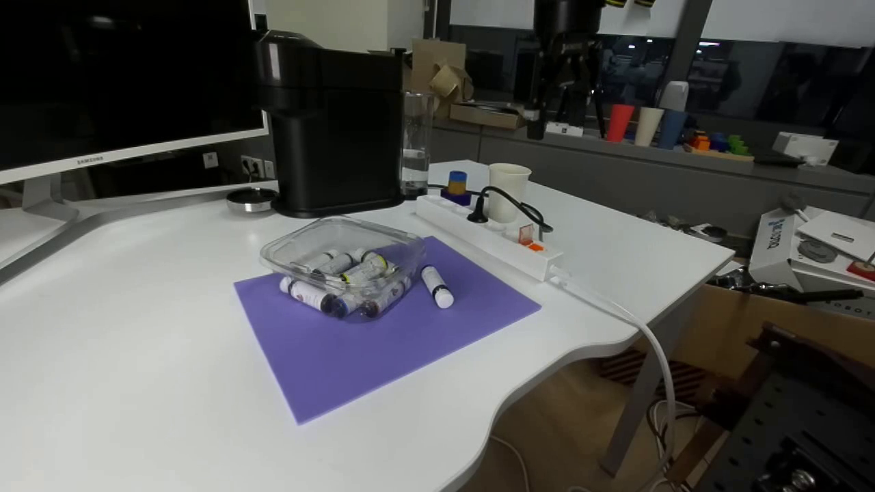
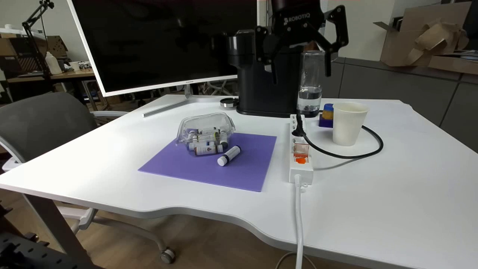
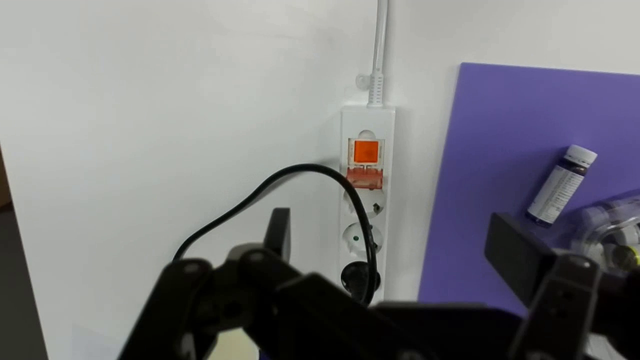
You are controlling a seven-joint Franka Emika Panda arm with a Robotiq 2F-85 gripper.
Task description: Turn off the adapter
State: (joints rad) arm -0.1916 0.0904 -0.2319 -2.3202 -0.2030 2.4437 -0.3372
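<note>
The adapter is a long white power strip lying on the white table, in both exterior views (image 1: 478, 239) (image 2: 301, 175) and in the wrist view (image 3: 367, 120). Its orange switch (image 3: 366, 151) (image 2: 300, 160) is near the end where the white cord (image 3: 380, 45) enters. A see-through red cover (image 3: 365, 178) stands flipped open beside the switch. A black plug (image 3: 356, 278) with a black cable (image 3: 310, 167) sits in a socket; the cable arches over the strip. My gripper (image 3: 397, 235) (image 2: 301, 71) is open and empty, well above the table. Whether the switch is lit I cannot tell.
A paper cup (image 2: 348, 125) and small coloured blocks (image 2: 327, 116) stand beside the strip. A purple mat (image 2: 239, 175) holds a clear box (image 2: 206, 127) of bottles and a loose bottle (image 2: 229, 155). A black appliance (image 1: 335, 130), a water glass (image 2: 310, 93) and a monitor stand behind.
</note>
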